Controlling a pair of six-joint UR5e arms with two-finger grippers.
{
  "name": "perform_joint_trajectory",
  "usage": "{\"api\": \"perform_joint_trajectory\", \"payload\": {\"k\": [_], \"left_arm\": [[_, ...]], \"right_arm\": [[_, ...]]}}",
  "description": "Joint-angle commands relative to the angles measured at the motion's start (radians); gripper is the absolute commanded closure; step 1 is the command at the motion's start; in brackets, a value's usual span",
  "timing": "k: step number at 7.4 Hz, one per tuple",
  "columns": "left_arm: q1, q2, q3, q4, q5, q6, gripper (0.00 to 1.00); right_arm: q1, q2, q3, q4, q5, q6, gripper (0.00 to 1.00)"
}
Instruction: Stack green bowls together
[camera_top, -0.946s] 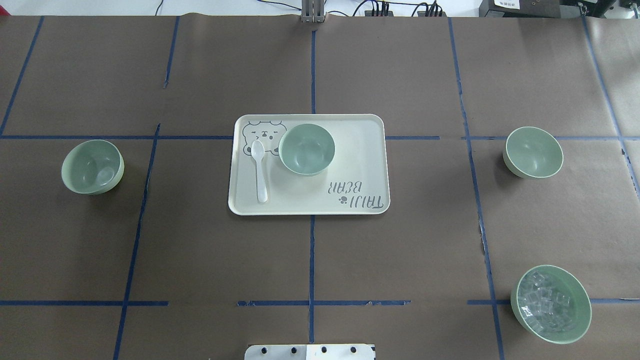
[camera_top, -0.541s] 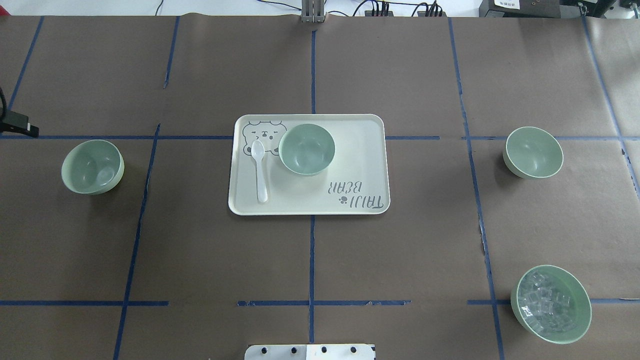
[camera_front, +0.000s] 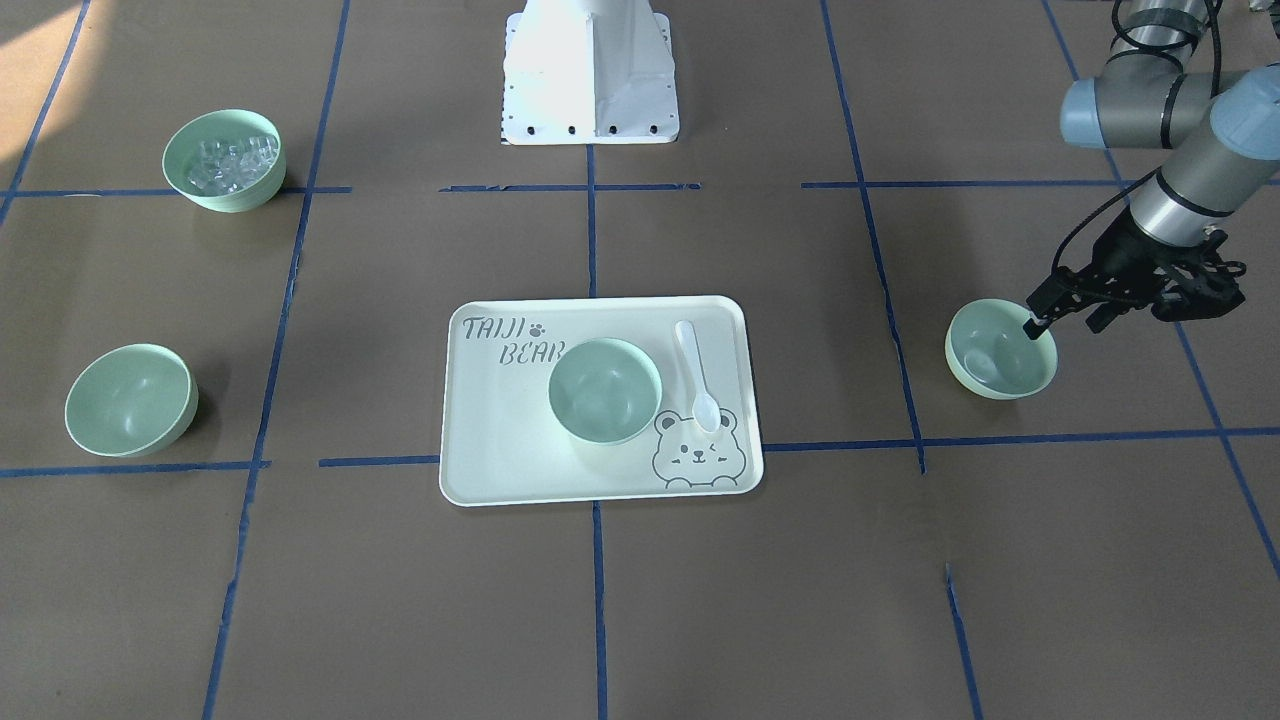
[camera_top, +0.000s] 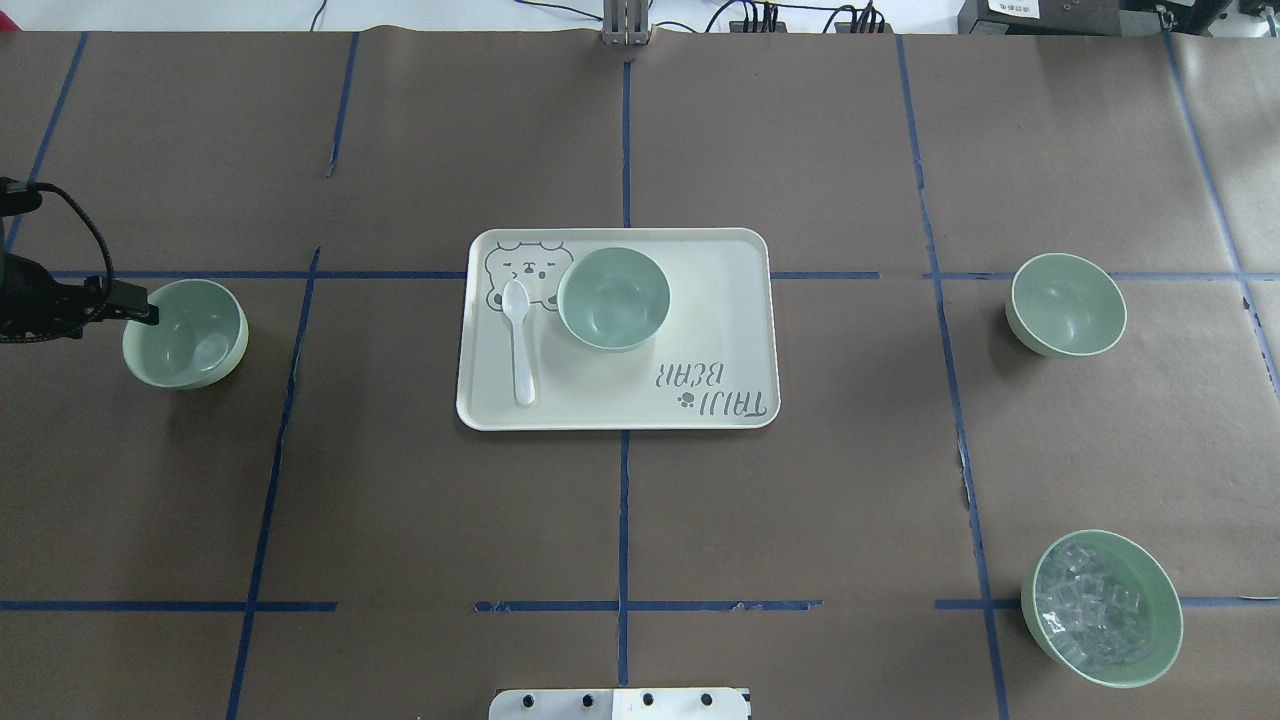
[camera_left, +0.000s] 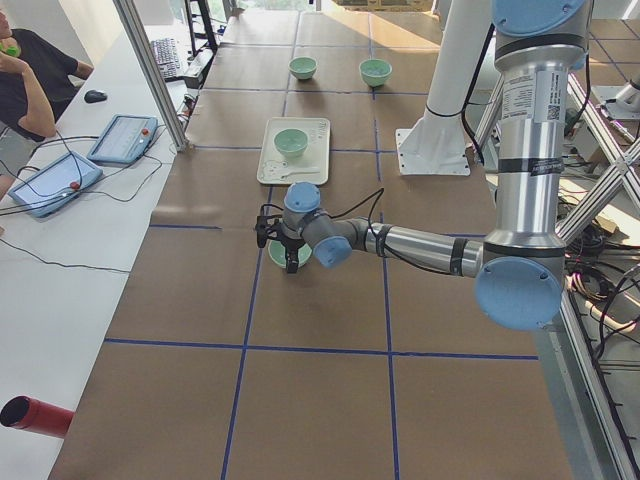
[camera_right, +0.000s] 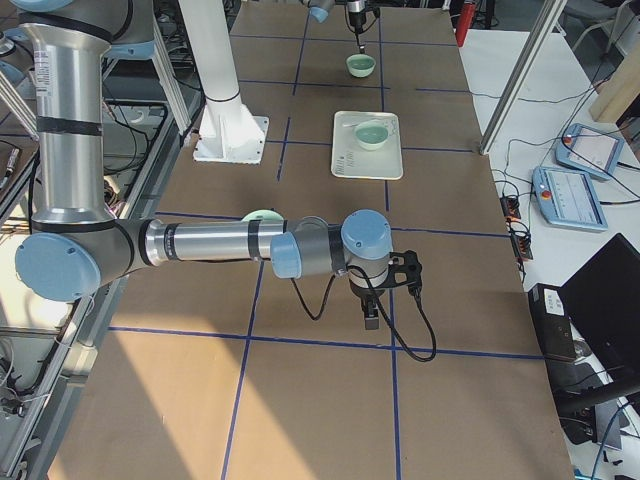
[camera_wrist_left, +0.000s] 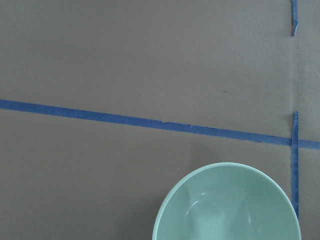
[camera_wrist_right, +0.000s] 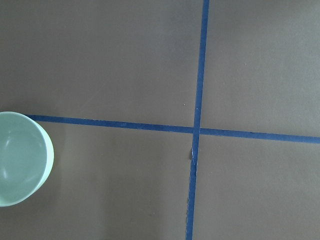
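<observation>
Our left gripper (camera_front: 1068, 323), jaws apart, hangs over the rim of the bowl (camera_front: 998, 365) at the left edge, ready to pinch it. Whether the right gripper (camera_right: 370, 316) is released or clenched, we cannot tell.

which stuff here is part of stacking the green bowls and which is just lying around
Job: green bowl at left, green bowl on the tray, green bowl at right.
Lying about: bear tray, white spoon, bowl of ice cubes.

Three upright green bowls (camera_top: 186, 333) (camera_top: 613, 298) (camera_top: 1066, 303), well apart
</observation>
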Motion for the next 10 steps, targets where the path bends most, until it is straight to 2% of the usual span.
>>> {"api": "perform_joint_trajectory", "payload": {"k": [1,2,3,4,5,7,8,9,10], "left_arm": [[0.053,-0.002,0.066,-0.055,0.057,-0.007,0.02],[0.057,-0.007,0.085,-0.067,0.058,-0.007,0.13],[0.057,-0.008,0.08,-0.068,0.057,-0.01,0.34],[0.057,-0.011,0.08,-0.068,0.057,-0.032,0.69],[0.057,-0.011,0.071,-0.066,0.052,-0.041,0.97],[0.051,-0.01,0.061,-0.066,0.042,-0.04,1.0],[0.024,0.005,0.021,-0.048,-0.048,-0.04,1.0],[-0.134,-0.011,0.014,0.033,-0.212,-0.032,1.0],[-0.207,-0.034,-0.039,0.149,-0.271,-0.027,1.0]], "right_arm": [[0.0,0.0,0.005,0.002,0.003,0.027,0.0],[0.0,0.001,0.005,0.002,0.003,0.028,0.0],[0.0,0.001,0.007,0.002,0.012,0.037,0.0],[0.0,0.001,0.007,0.002,0.03,0.044,0.0],[0.0,0.001,0.007,0.002,0.032,0.044,0.0],[0.0,0.006,0.007,0.0,0.036,0.044,0.0],[0.0,0.009,0.013,0.002,0.07,0.045,0.0],[-0.002,0.02,0.013,0.002,0.081,0.047,0.0],[-0.036,0.034,0.013,0.003,0.079,0.101,0.0]]}}
